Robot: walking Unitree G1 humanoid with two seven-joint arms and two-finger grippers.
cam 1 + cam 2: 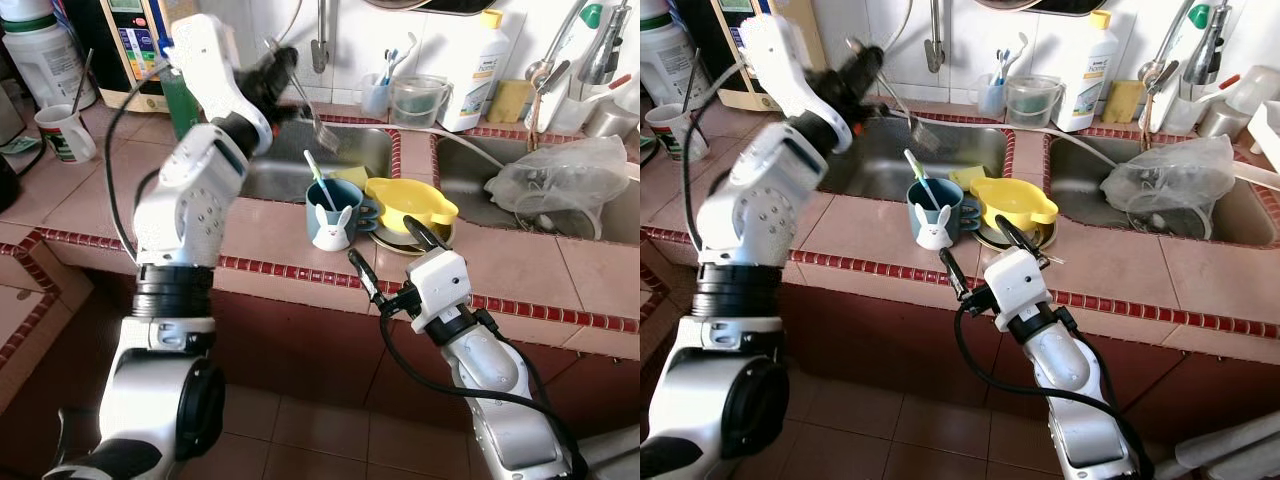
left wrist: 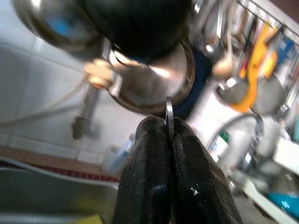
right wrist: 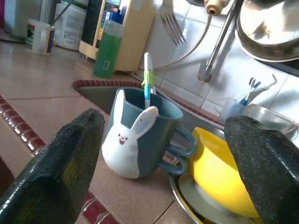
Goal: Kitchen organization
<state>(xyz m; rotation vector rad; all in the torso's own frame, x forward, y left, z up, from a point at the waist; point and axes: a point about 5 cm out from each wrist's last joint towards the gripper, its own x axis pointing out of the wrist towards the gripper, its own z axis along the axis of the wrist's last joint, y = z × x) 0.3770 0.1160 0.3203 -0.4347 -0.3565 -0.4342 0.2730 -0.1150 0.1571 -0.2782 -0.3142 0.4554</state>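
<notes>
Left gripper (image 1: 283, 68) clamps fork (image 1: 318, 122) above sink (image 1: 290, 170); right gripper (image 1: 385, 258), open, faces mug (image 1: 333, 215). Sorting barely begun.

My left arm is raised high, elbow bent, forearm reaching forward and up, with the left gripper (image 1: 283, 72) at the end of it. Its two black fingers (image 2: 154, 186) are pressed tight together, pinching a thin metal handle between them. My right arm comes up from below, forearm angled forward, and the right gripper (image 1: 385, 255) sits a little above the counter top. Its fingers (image 3: 65, 168) are spread wide apart, nothing between them, pointing ahead.
</notes>
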